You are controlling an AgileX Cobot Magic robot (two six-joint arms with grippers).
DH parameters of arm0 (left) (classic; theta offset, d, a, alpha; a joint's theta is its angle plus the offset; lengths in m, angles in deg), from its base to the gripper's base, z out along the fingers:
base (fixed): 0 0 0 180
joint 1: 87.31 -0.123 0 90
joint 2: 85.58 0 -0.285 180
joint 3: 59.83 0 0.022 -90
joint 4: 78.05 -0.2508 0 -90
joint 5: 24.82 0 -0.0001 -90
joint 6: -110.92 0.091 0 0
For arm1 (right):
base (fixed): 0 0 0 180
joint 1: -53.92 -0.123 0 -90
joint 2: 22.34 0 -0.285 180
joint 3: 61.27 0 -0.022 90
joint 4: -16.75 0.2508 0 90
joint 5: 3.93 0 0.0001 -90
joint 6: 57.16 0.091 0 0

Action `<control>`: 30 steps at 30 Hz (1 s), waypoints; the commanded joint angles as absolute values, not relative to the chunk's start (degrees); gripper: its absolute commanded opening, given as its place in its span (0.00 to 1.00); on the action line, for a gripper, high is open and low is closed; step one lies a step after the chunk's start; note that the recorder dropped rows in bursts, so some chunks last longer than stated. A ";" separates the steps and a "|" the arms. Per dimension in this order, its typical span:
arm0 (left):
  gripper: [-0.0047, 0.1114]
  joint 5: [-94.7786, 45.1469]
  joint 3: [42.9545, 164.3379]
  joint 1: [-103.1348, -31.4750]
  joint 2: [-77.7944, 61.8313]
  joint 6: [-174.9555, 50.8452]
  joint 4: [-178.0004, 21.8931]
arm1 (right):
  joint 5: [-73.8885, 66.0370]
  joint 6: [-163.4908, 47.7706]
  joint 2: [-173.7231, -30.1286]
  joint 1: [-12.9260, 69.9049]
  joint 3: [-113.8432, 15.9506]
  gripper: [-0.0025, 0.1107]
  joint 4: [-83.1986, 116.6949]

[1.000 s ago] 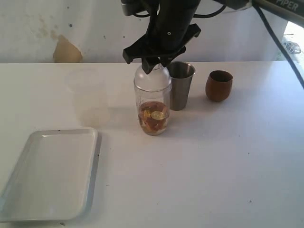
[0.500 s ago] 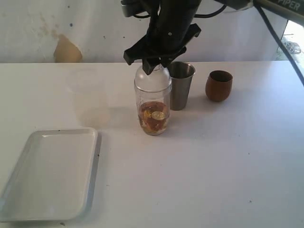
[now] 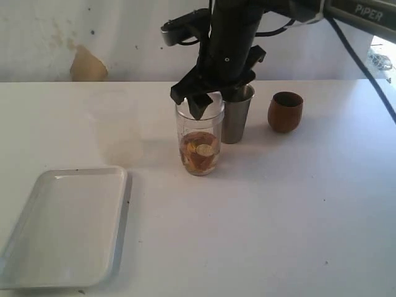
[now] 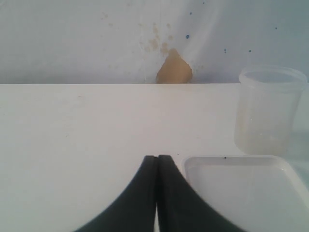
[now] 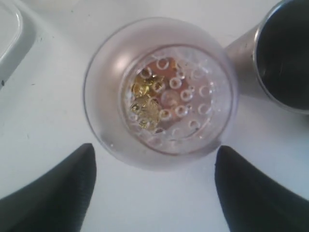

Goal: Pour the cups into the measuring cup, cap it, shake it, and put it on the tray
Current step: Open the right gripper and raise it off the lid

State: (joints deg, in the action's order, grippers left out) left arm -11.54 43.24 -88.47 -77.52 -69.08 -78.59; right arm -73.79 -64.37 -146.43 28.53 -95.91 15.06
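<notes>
The measuring cup (image 3: 199, 145) stands mid-table with brown and golden pieces in its bottom. A clear dome lid (image 5: 161, 92) sits on its mouth. My right gripper (image 3: 204, 105) hangs right over the lid and is open. In the right wrist view the right gripper (image 5: 155, 152) has its fingers wide apart, clear of the lid's rim. The steel tumbler (image 3: 238, 120) stands upright just behind and to the right of the measuring cup, and the wooden cup (image 3: 285, 111) further right. The white tray (image 3: 68, 229) lies at front left. My left gripper (image 4: 157, 158) is shut and holds nothing, next to the tray's corner (image 4: 241, 193).
A translucent plastic tub (image 4: 268, 108) stands behind the tray, faint in the exterior view. A tan patch (image 3: 86, 67) marks the back wall. The steel tumbler's rim (image 5: 285, 53) is close beside the lid.
My right gripper has come down lower over the measuring cup and its jaws have spread apart, letting go of the dome lid. The cups and tray have not moved.
</notes>
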 commanded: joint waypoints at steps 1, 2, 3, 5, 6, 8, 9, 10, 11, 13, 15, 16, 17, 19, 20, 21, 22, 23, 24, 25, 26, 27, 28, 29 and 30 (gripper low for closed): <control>0.04 -11.44 42.95 -88.24 -77.79 -69.08 -78.67 | -73.89 -65.99 -143.38 28.59 -95.93 0.60 15.03; 0.04 -11.44 42.95 -88.24 -77.79 -69.08 -78.67 | -73.89 -65.99 -142.65 28.59 -95.93 0.60 15.60; 0.04 -11.44 42.95 -88.24 -77.79 -69.08 -78.67 | -73.89 -66.13 -141.81 28.59 -95.93 0.60 16.28; 0.04 -11.44 42.95 -88.24 -77.79 -69.08 -78.67 | -73.89 -66.35 -139.99 28.59 -95.93 0.60 16.75; 0.04 -11.44 42.95 -88.24 -77.79 -69.08 -78.67 | -73.89 -66.35 -139.05 28.59 -95.93 0.60 16.75; 0.04 -11.44 42.95 -88.24 -77.79 -69.08 -78.67 | -73.89 -66.03 -137.39 28.59 -95.93 0.60 16.75; 0.04 -11.44 42.95 -88.24 -77.79 -69.08 -78.67 | -73.89 -66.03 -136.72 28.59 -95.93 0.60 16.75; 0.04 -11.44 42.95 -88.24 -77.79 -69.08 -78.67 | -73.89 -66.03 -136.34 28.59 -95.93 0.60 16.75; 0.04 -11.44 42.95 -88.24 -77.79 -69.08 -78.67 | -73.89 -66.19 -135.88 28.59 -95.93 0.60 16.75; 0.04 -11.44 42.95 -88.24 -77.79 -69.08 -78.67 | -73.89 -68.32 -135.63 28.59 -95.93 0.60 16.75; 0.04 -11.44 42.95 -88.24 -77.79 -69.08 -78.67 | -73.89 -70.57 -136.04 28.59 -95.93 0.62 16.75; 0.04 -11.44 42.95 -88.24 -77.79 -69.08 -78.67 | -73.89 -70.90 -136.56 28.59 -95.93 0.64 17.09; 0.04 -11.44 42.95 -88.24 -77.79 -69.08 -78.67 | -73.89 -71.01 -136.67 28.59 -95.93 0.68 17.41; 0.04 -11.44 42.95 -88.24 -77.79 -69.08 -78.67 | -73.89 -72.14 -137.38 28.59 -95.93 0.77 20.15; 0.04 -11.44 42.95 -88.24 -77.79 -69.08 -78.67 | -73.89 -72.67 -137.48 28.59 -95.93 0.83 21.66; 0.04 -11.44 42.95 -88.24 -77.79 -69.08 -78.67 | -73.89 -72.82 -137.60 28.59 -95.93 0.88 22.12; 0.04 -11.44 42.95 -88.24 -77.79 -69.08 -78.67 | -73.89 -72.82 -137.70 28.59 -95.93 0.92 22.12; 0.04 -11.44 42.95 -88.24 -77.79 -69.08 -78.67 | -73.63 -72.24 -137.70 28.59 -95.93 0.95 21.97; 0.04 -11.44 42.95 -88.24 -77.79 -69.08 -78.67 | -72.93 -71.97 -137.70 28.59 -95.93 0.95 22.11; 0.04 -11.44 42.95 -88.24 -77.79 -69.08 -78.67 | -72.82 -71.97 -137.70 28.59 -95.93 0.95 22.26; 0.04 -11.44 42.95 -88.24 -77.79 -69.08 -78.67 | -72.82 -72.22 -137.59 28.59 -95.93 0.95 22.15; 0.04 -11.44 42.95 -88.24 -77.79 -69.08 -78.67 | -72.29 -72.11 -137.59 28.59 -95.93 0.95 22.02; 0.04 -11.44 42.95 -88.24 -77.79 -69.08 -78.67 | -70.96 -71.49 -137.59 28.59 -95.93 0.95 22.02; 0.04 -11.44 42.95 -88.24 -77.79 -69.08 -78.67 | -69.58 -70.78 -137.48 28.59 -95.93 0.95 22.02; 0.04 -11.44 42.95 -88.24 -77.79 -69.08 -78.67 | -67.59 -70.31 -137.07 28.59 -95.93 0.95 22.02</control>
State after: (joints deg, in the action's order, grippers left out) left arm -11.54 43.24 -88.47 -77.52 -69.08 -78.59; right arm -71.60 -71.28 -138.02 28.53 -95.91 22.04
